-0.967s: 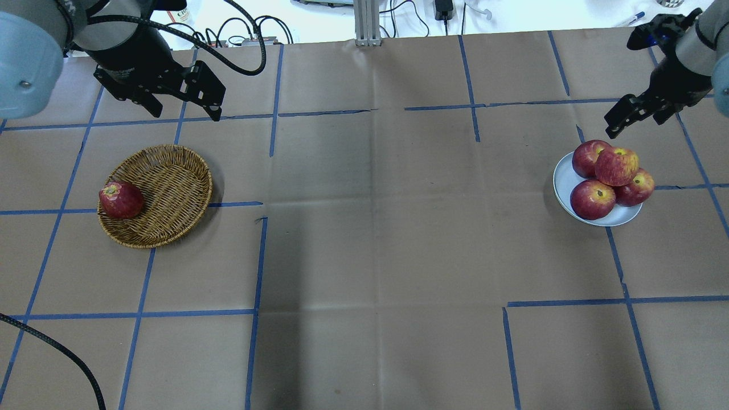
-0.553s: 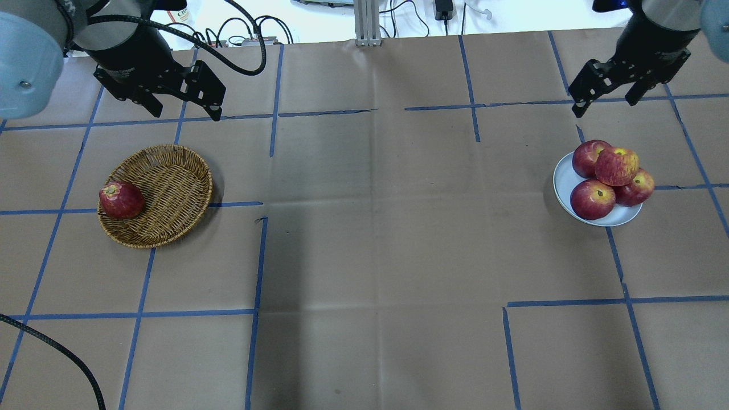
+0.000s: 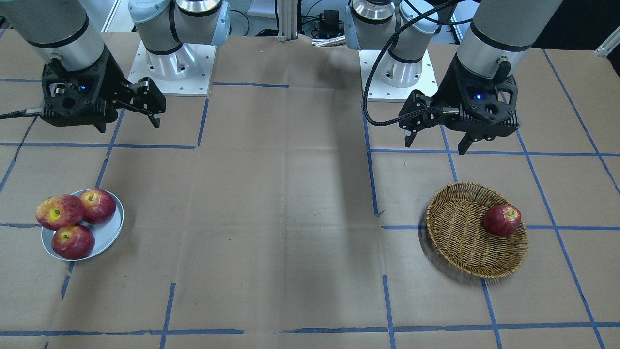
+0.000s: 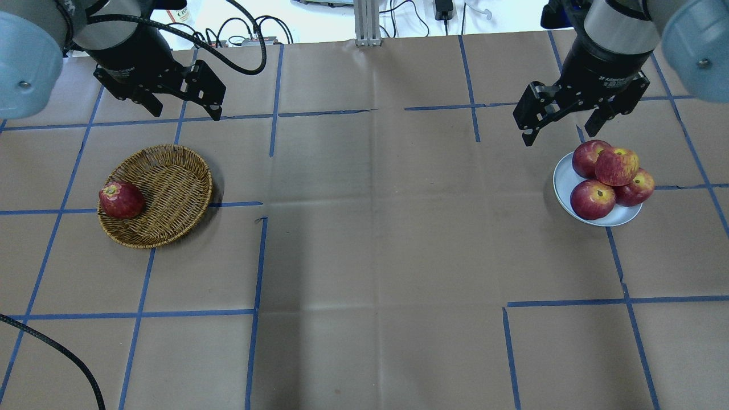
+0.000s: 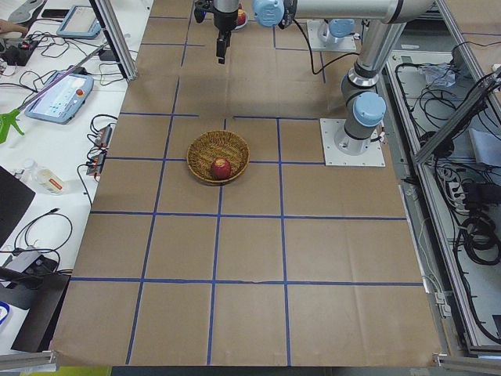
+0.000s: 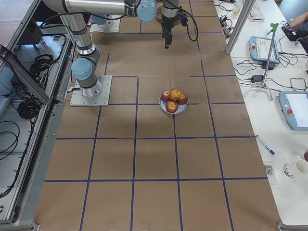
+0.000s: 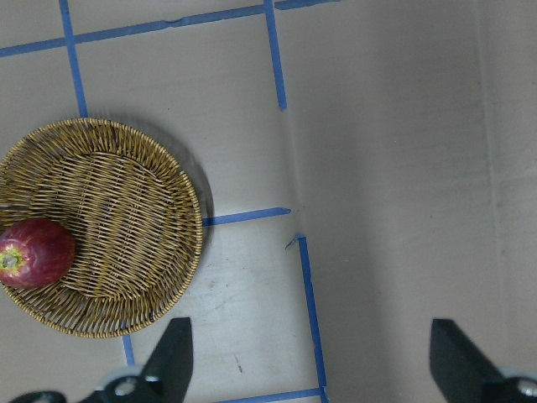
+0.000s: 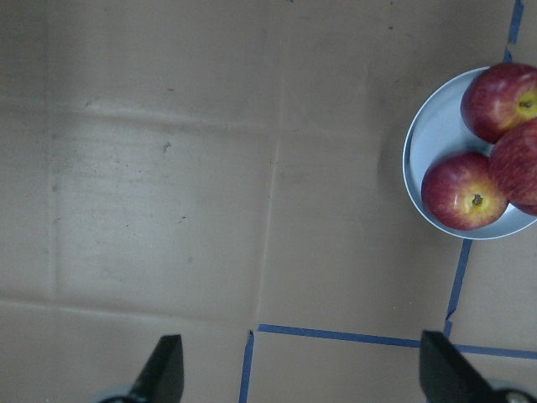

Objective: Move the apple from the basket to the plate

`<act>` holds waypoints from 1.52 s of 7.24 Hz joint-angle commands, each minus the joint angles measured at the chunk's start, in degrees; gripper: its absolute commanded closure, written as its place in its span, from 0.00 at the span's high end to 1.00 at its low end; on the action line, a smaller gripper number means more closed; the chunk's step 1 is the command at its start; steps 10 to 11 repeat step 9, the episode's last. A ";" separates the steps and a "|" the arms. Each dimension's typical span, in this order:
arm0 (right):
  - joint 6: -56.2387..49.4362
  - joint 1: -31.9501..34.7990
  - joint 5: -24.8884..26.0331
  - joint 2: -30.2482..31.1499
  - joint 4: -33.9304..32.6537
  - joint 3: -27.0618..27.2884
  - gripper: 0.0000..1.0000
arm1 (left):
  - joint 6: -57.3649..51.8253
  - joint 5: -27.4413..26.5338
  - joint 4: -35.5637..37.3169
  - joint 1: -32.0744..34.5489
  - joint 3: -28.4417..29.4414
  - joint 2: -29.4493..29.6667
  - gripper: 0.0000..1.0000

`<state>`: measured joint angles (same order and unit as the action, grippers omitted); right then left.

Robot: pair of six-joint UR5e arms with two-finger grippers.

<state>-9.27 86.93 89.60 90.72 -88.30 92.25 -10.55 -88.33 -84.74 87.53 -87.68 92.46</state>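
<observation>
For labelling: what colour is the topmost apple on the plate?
The apple is streaky pinkish-red with a broad yellow patch round its stem, clearest in the exterior front-facing view.

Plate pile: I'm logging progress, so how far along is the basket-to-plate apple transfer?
Done: the streaky apple sits atop three darker apples on the plate. In hand: nothing; the left gripper and right gripper hang open and empty. Left: possibly nothing, though one dark apple lies in the basket.

Taped table (image 4: 364, 256): basket (image 4: 171, 171) left, plate (image 4: 565, 181) right.
</observation>
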 commanded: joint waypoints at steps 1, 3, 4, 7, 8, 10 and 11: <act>1.80 0.61 -0.22 2.44 -0.73 2.93 1.00 | 0.09 0.00 0.02 0.01 -0.03 0.08 0.99; 3.46 2.36 0.04 2.18 -0.82 2.41 1.00 | 0.00 0.00 -0.07 -0.08 -0.12 0.09 0.99; 3.73 2.81 0.31 1.49 -0.65 0.58 1.00 | 0.00 0.00 -0.07 -0.08 -0.04 0.09 0.99; 3.74 2.81 0.40 0.34 -0.21 -0.49 1.00 | 0.09 0.00 -0.07 -0.17 -0.03 0.17 0.99; 3.74 2.81 0.40 0.34 -0.21 -0.49 1.00 | 0.09 0.00 0.02 -0.17 -0.03 0.17 0.99; 3.74 2.81 0.48 0.34 -0.21 -0.49 1.00 | 0.09 0.09 -0.07 -0.17 -0.12 0.17 0.99; 3.74 2.81 0.48 0.34 -0.21 -0.49 1.00 | 0.09 0.09 -0.07 -0.17 -0.12 0.17 0.99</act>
